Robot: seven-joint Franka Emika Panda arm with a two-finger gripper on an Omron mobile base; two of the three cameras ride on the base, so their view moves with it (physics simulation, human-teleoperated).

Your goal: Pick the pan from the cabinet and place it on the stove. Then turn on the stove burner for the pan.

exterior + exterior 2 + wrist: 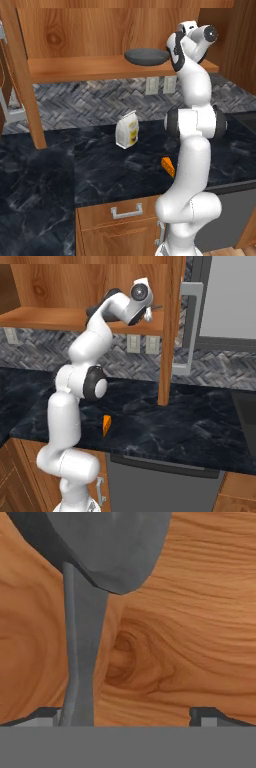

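The dark grey pan (146, 56) rests on the shelf (75, 67) of the open brown cabinet, its bowl toward the left in the left base view. In the hand view the pan's bowl (107, 547) is at the top and its thin handle (82, 662) runs down just inside the left fingertip (47, 714). My gripper (129, 716) is open and straddles the handle end without touching it, with the wooden shelf behind. The raised arm hides the pan's handle in the left base view. The stove is out of view.
A white bag with a yellow label (126, 130) stands on the black marble counter (60, 170). An orange wedge (168, 166) lies by the arm. The open cabinet door (167, 331) stands edge-on at the right. Below the counter are a drawer (126, 211) and a grey appliance front (165, 483).
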